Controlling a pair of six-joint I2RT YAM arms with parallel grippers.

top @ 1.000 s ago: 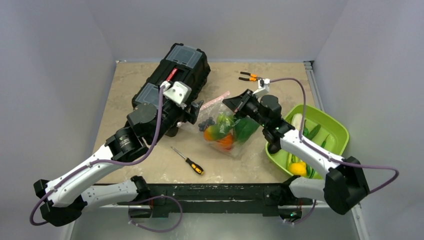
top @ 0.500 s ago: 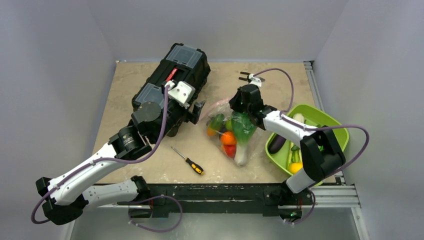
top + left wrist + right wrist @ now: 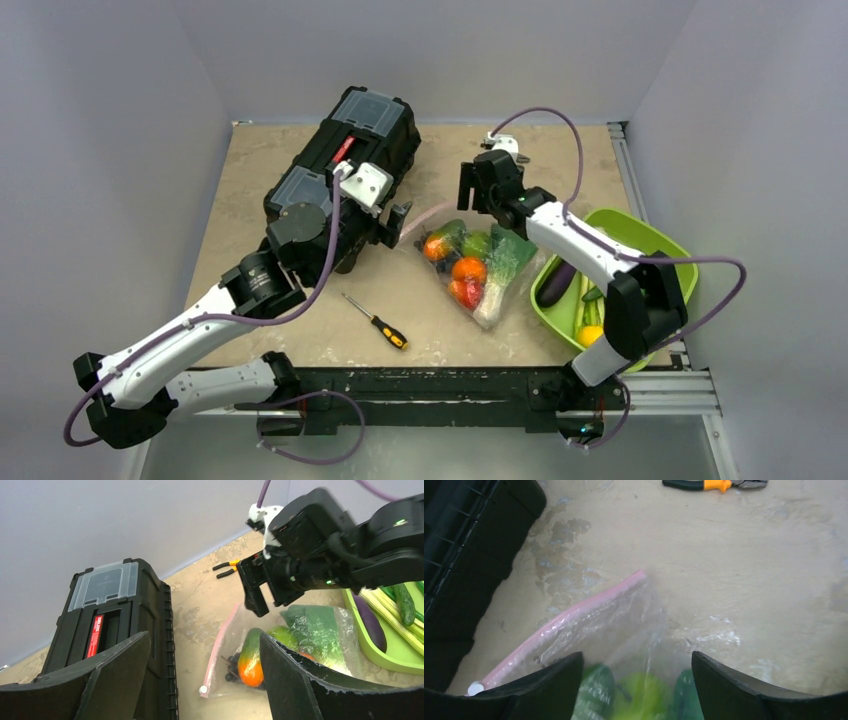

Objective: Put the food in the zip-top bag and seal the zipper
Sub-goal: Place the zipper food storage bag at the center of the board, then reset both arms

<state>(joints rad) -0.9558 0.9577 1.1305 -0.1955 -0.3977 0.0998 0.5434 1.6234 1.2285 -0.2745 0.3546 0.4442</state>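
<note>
Status: clear crinkly zip-top bag (image 3: pixel 440 262) lies flat on the beige counter (image 3: pixel 590 165), between the black plastic toolbox (image 3: pixel 345 160) and the lime-green plastic bowl (image 3: pixel 660 245).

Loaded so far:
- round orange toy fruit (image 3: pixel 469 269)
- red toy fruit (image 3: pixel 463 292), just below the orange one
- white-stemmed leafy green (image 3: pixel 503 268)
- more green pieces and a dark grape-like cluster (image 3: pixel 231 662) near the mouth

Not all in: purple toy eggplant (image 3: pixel 556 285), a yellow piece (image 3: pixel 593 335) and some long green pieces sit in the bowl. Loading looks partly done at best.

Thin pale-pink zipper strip (image 3: pixel 559 622) runs along the bag edge facing the toolbox. White slider (image 3: pixel 474 688) sits at the end nearer the arm bases. No view shows whether the strip is pressed shut, so I'd treat sealing as not done.

Left gripper (image 3: pixel 397 222): jaws apart, empty, hovering beside the toolbox, high above the zipper edge. Right gripper (image 3: pixel 468 190): jaws apart, empty, above the far end of the bag, not touching it.

Left to do, my read: move the bowl items in, then run the zipper.
</note>
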